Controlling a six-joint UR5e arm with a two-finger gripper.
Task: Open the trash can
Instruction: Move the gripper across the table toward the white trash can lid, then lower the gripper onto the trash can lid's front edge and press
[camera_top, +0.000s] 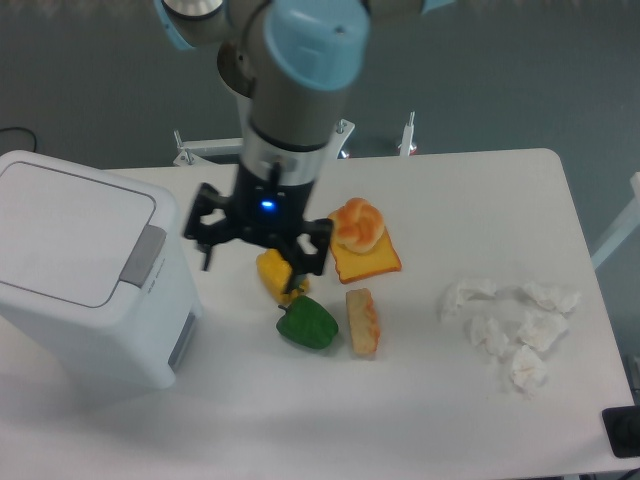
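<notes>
— Where's the gripper (256, 259)?

— Hanging over the yellow pepper (279, 275), fingers spread wide, nothing in them.

— And the trash can (85, 275)?

— Left end of the table (450, 190), lid down flat, grey tab facing the gripper. Near, but apart, I think; hard to judge from here.

— Anything else?

— Green pepper (306, 323), bread (363, 321), crumpled tissues (511, 324).
</notes>
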